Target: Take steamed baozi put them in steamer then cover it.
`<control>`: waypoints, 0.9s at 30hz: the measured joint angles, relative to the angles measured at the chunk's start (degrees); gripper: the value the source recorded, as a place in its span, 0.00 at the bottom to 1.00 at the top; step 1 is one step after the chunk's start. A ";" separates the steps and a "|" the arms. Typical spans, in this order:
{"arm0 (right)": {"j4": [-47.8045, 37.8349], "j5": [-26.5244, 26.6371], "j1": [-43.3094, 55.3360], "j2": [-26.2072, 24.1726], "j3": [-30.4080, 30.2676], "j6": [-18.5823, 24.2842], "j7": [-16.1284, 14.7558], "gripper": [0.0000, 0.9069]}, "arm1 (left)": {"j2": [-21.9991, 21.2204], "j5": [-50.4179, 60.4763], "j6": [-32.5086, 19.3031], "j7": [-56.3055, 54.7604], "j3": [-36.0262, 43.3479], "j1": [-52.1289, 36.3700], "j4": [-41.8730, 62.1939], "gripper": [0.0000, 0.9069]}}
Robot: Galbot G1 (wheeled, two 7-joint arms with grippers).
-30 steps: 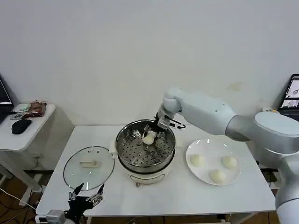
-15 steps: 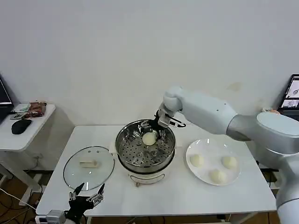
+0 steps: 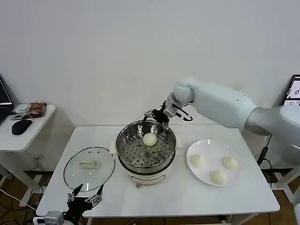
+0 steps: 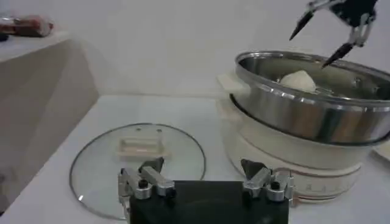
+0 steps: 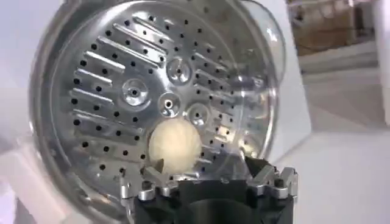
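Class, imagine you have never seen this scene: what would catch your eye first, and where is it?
First, the shiny steamer at the table's centre, with one baozi on its perforated floor and the right gripper open just above its far rim. Next, the white plate to the robot's right with three more buns. Last, the glass cover lying flat to the left, near the open left gripper at the table's front edge.
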 measured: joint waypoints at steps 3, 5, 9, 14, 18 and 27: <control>2.16 2.54 1.86 -2.55 -1.68 -3.01 0.33 1.00 | -0.16 -0.05 0.00 0.00 0.24 -0.36 0.15 1.00; 3.63 4.24 3.15 -4.24 -2.89 -5.18 0.45 1.00 | -0.37 -0.11 0.00 -0.01 0.39 -0.61 0.39 1.00; 5.86 7.44 5.42 -7.33 -5.15 -9.29 0.49 1.00 | -0.40 -0.36 0.04 -0.01 0.46 -1.10 0.59 1.00; 8.23 10.96 7.97 -11.17 -8.30 -13.88 0.12 1.00 | -0.02 -0.64 0.22 -0.01 0.44 -1.35 0.73 1.00; 9.78 13.00 8.76 -13.95 -10.30 -17.00 -0.40 1.00 | -0.21 -0.65 0.24 -0.03 0.75 -1.48 0.94 1.00; 10.96 14.75 8.25 -19.01 -12.37 -21.16 -1.93 1.00 | -0.48 -0.61 0.25 -0.06 0.92 -1.51 0.64 1.00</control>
